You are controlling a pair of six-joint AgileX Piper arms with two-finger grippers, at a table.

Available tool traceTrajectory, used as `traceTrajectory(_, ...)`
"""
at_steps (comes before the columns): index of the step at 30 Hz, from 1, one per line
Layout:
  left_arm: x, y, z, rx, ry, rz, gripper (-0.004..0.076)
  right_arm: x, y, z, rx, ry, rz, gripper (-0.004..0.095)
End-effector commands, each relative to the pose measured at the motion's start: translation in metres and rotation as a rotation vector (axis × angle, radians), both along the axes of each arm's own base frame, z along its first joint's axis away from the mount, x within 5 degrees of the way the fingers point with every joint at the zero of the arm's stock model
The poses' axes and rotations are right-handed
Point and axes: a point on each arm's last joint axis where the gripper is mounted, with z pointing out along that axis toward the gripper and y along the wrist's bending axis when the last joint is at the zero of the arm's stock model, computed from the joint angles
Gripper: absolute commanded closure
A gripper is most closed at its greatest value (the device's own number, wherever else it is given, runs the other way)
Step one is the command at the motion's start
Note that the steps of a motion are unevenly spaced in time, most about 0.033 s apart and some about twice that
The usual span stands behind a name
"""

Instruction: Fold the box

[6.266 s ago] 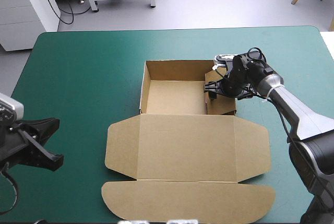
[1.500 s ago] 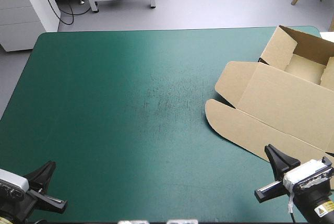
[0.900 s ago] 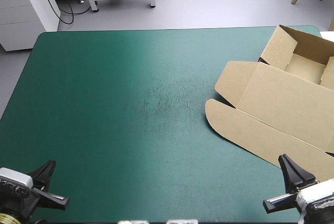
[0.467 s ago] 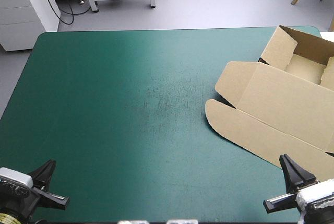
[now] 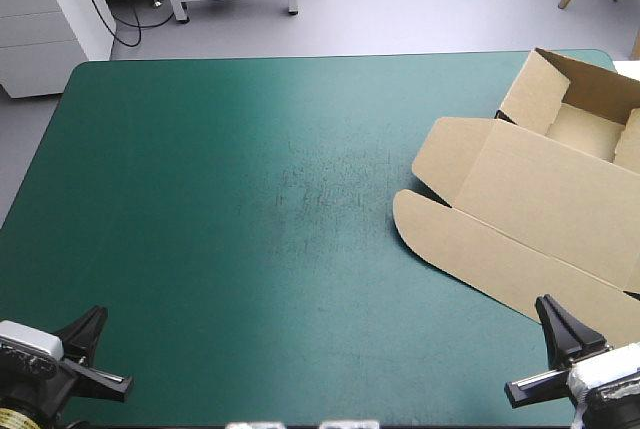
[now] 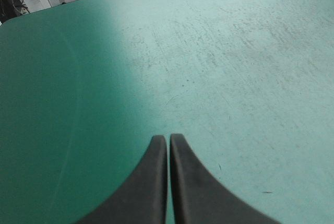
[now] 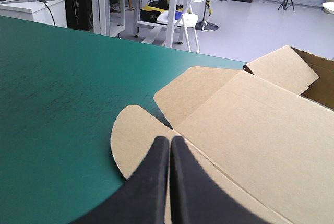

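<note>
The brown box (image 5: 545, 199) lies at the table's right side as an open tray with its lid flat toward the middle; its walled tray part (image 5: 580, 114) sits by the far right corner. In the right wrist view the flat lid (image 7: 245, 130) spreads just ahead of my right gripper (image 7: 169, 139), which is shut and holds nothing. That gripper (image 5: 560, 327) rests at the near right corner, over the lid's near edge. My left gripper (image 6: 168, 139) is shut over bare teal-green cover, at the near left corner (image 5: 85, 334), far from the box.
A wide stretch of teal-green cover (image 5: 260, 209) lies between the two grippers and left of the box. The box's right part reaches the table's right edge (image 5: 630, 149).
Much earlier the box stood mid-table with my right gripper at its right wall. Now it lies at the far right, both arms drawn back to the near corners. Nothing moved just before.
</note>
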Motion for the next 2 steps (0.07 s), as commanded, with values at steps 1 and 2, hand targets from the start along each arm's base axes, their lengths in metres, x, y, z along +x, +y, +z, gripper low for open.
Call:
traceTrajectory(1,0.0019,-0.0022,0.0115,-0.027,-0.069,-0.013,0.0727,-0.0069,-0.0014,0.0147,0.02,-0.119,-0.015,0.0922)
traceTrajectory(2,0.0019,-0.0022,0.0115,-0.027,-0.069,-0.013,0.0727,-0.0069,-0.0014,0.0147,0.02,-0.119,-0.015,0.0922)
